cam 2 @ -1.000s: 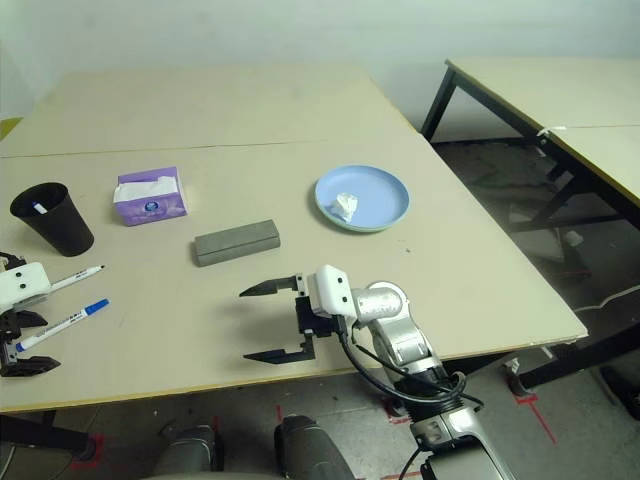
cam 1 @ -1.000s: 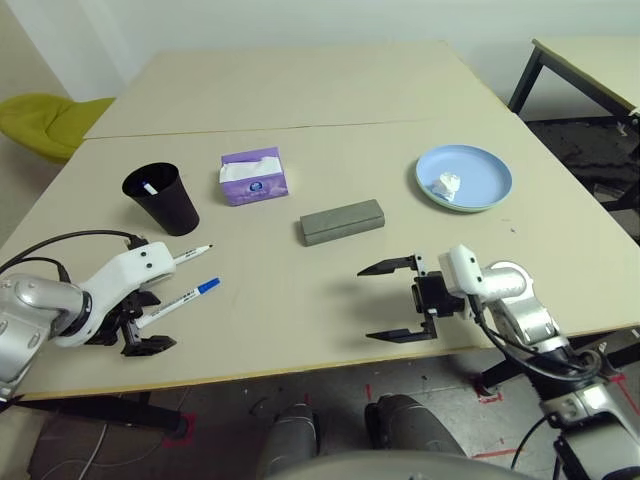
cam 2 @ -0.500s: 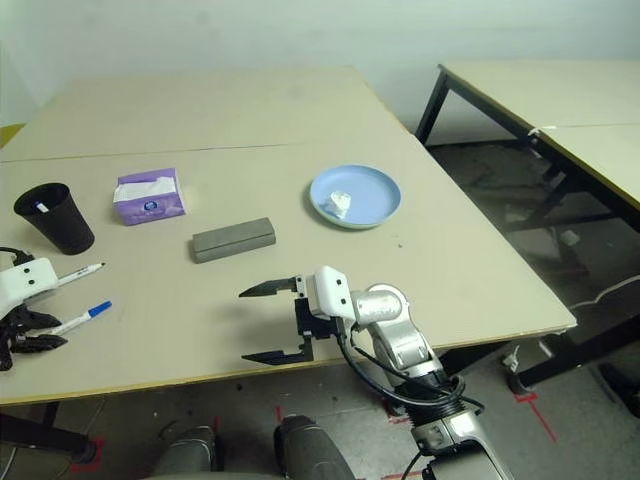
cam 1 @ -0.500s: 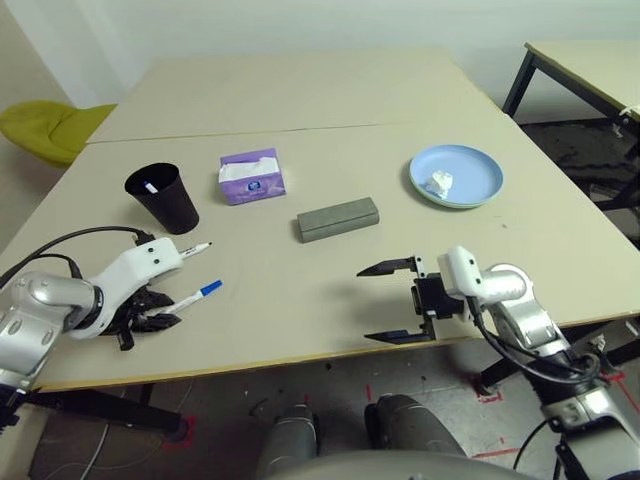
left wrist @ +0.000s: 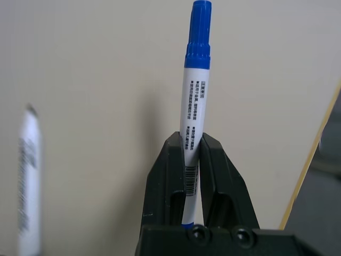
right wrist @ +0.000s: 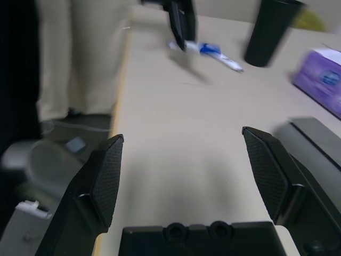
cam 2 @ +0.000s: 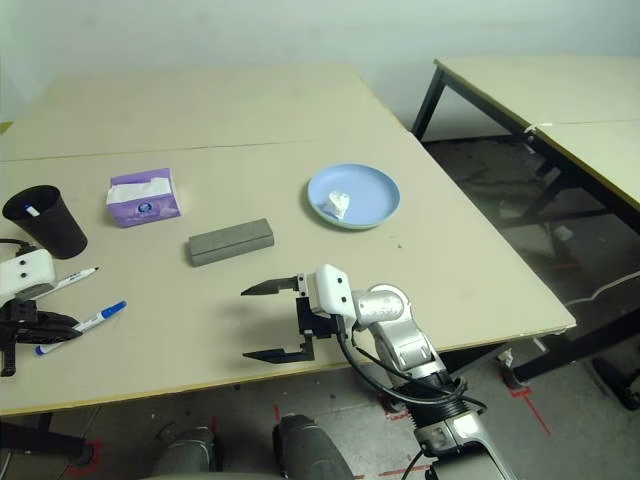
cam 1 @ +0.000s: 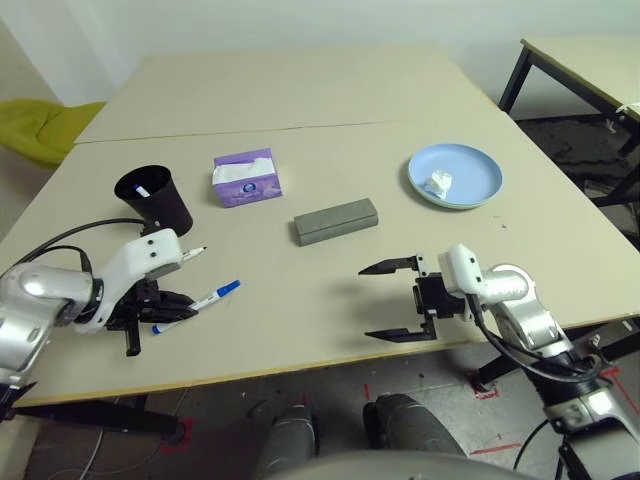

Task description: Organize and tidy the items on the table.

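With our left tool [left wrist: 193,176] pinched on the lower barrel of the white marker with the blue cap [cam 1: 197,305], most of that pen sticks out past the fingers, its capped end over the light beige bench [cam 1: 300,100]. We judge the main risk to be pivoting: the grip sits near one end, so a quick swing toward the black plastic cup [cam 1: 155,199] could let the long free part droop or slide out. The second white marker with the black cap [cam 1: 189,254] lies just beside the left tool, between it and the cup, and a careless sweep could knock it along the bench. The cup's mouth is narrow and already holds something white, so a tilted approach might catch the rim and tip it.

Our right tool [cam 1: 392,300] hangs spread wide and holds nothing, pointing across the bench near its front edge. The grey rectangular case [cam 1: 336,220] lies mid-bench, the purple tissue box [cam 1: 246,177] behind it, and the crumpled white tissue [cam 1: 438,182] rests on the light blue round plate [cam 1: 480,180].
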